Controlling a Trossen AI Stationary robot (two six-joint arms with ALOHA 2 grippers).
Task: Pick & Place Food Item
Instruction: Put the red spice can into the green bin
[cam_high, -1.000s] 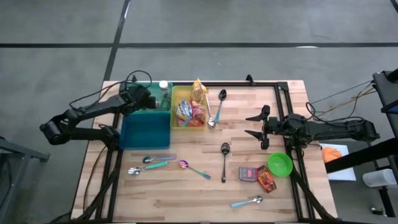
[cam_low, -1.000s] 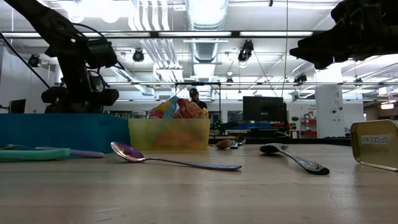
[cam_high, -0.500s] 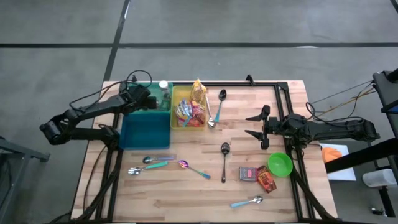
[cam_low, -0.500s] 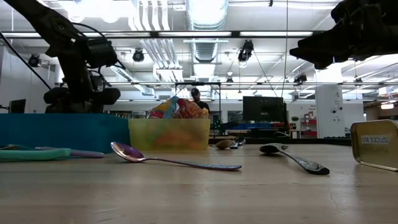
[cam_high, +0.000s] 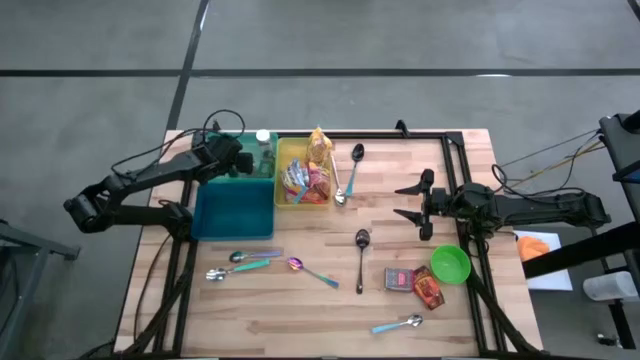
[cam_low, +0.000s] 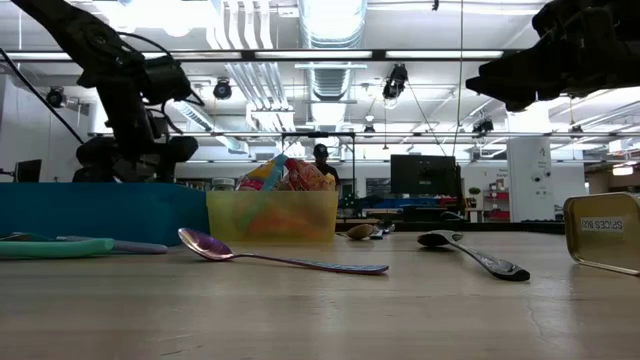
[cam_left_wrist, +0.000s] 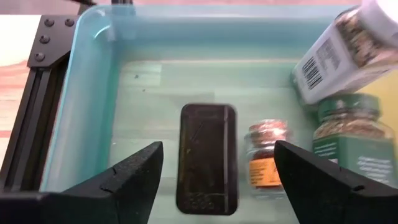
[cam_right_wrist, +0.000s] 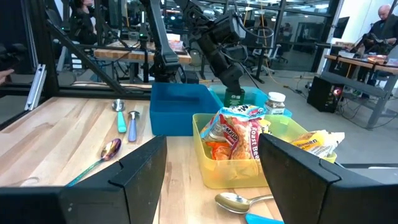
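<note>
One dark flat tin (cam_left_wrist: 206, 157) (lying in teal bin (cam_left_wrist: 81, 93)), left pincer (cam_left_wrist: 214, 171) spread above, right pincer (cam_right_wrist: 211, 168) open.

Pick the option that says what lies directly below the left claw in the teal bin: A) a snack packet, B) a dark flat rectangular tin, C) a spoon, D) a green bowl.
B: the left wrist view shows the left claw standing open over a dark flat rectangular tin lying on the floor of the teal bin, beside the spice jars.
</note>
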